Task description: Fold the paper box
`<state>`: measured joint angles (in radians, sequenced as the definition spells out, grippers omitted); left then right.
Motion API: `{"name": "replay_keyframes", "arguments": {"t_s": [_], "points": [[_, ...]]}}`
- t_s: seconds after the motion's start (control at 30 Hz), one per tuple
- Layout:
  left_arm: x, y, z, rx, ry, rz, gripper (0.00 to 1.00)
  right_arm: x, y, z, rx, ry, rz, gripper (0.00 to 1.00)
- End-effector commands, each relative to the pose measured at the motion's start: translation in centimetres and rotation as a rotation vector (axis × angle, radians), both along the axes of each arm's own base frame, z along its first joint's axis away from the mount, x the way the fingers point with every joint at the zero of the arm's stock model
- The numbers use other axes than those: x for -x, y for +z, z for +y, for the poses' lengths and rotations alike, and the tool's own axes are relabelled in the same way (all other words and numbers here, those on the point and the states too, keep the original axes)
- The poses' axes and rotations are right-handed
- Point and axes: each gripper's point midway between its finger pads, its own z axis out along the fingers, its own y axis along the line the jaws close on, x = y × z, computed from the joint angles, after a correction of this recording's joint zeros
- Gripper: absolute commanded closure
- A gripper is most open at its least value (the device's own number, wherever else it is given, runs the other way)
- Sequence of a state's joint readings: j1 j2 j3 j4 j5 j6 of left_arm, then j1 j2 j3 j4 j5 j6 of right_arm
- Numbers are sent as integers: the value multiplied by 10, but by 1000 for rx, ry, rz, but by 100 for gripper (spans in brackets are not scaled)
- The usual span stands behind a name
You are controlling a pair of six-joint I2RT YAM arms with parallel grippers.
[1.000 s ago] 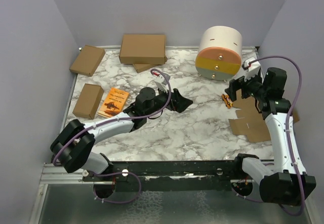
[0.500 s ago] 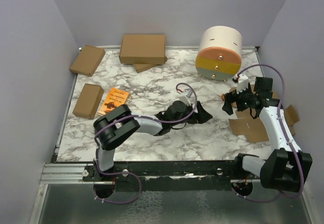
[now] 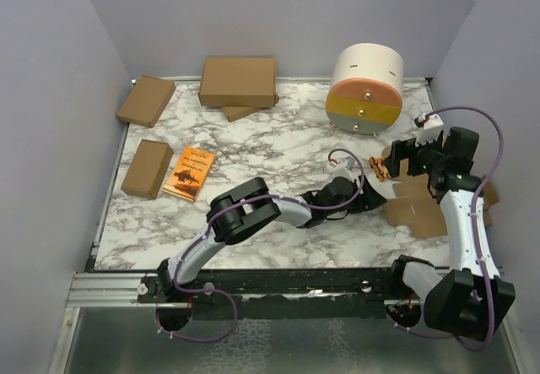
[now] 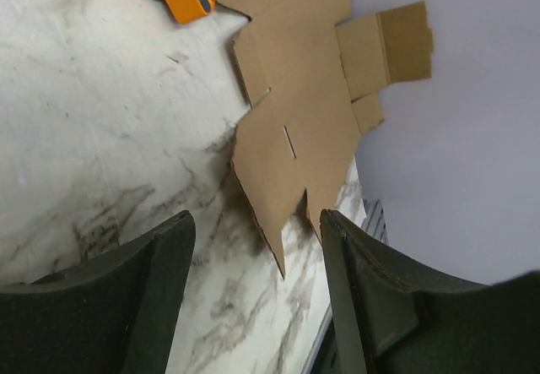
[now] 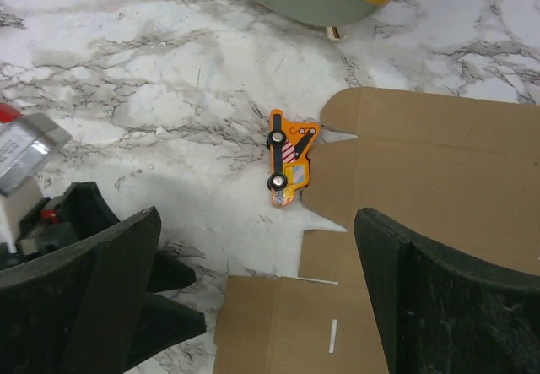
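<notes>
The paper box lies as a flat sheet on the right of the table. The left gripper is nearer, at its left edge. Its jaws are apart with a pointed corner between them, ungripped, and the sheet stretches away ahead. The right gripper hovers above, spread wide and empty.

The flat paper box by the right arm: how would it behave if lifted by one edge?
Probably floppy: the paper box is a thin single sheet with creases and slots, so it should bend there. Likely very light; lying flat on the smooth marble table, a push may slide it rather than lift it.
</notes>
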<state>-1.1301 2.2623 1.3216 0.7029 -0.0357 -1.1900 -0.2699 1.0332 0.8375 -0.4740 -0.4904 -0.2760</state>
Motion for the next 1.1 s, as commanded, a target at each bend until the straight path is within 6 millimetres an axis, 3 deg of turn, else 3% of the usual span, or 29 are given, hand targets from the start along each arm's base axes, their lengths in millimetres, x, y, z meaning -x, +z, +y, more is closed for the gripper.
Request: {"name": "replay_keyframes", "arguments": {"t_s": [0.0,0.13,0.4,0.57,0.73,0.83,1.07], "points": [[-10,-9,-18,-6,49,41,37,-5,6,-6,-9,-53,-38,1],[-12,-21,-29,-9,58,79,45,-4,7,-5,-15,-52,-41,1],[-12,-23,-55,34,18,124,65,-3,9,-3,-21,-41,-47,1],[-10,-5,-54,43,-15,64,100,-1,12,3,-37,-9,-56,1],[-6,38,-39,58,-52,-113,100,4,22,17,-58,71,-80,1],[-1,62,-23,52,-73,-237,100,9,39,30,-72,146,-115,1],[11,85,34,-3,-69,-457,100,32,105,83,-190,523,-209,1]]}}
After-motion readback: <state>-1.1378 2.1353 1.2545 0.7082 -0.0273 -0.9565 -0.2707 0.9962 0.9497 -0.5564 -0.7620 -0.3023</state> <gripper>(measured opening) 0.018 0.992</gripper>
